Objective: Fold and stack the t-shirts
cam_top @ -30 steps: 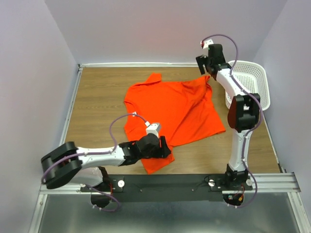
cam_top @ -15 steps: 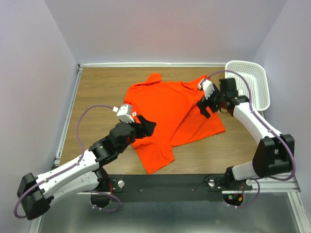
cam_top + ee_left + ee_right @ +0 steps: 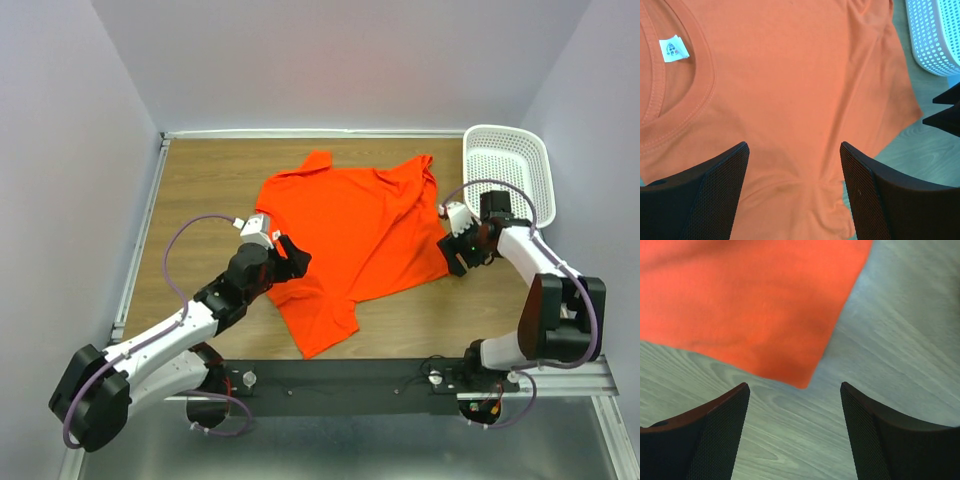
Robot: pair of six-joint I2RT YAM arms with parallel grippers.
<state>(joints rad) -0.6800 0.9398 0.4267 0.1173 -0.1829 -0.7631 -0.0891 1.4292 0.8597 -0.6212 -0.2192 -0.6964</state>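
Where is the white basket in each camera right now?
Top external: basket at the upper right, beside the t-shirt.
Left wrist: basket in the top right corner.
Right wrist: not in it.
Shared landmark: the t-shirt, in all three views.

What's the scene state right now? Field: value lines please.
t-shirt: one in view, orange-red, spread out on the table, not yet folded
neck label: white, facing up
left jaws: open, above the t-shirt near its collar, holding nothing
right jaws: open, above the t-shirt's near right corner, holding nothing
basket: white, far right of the table, apart from the t-shirt
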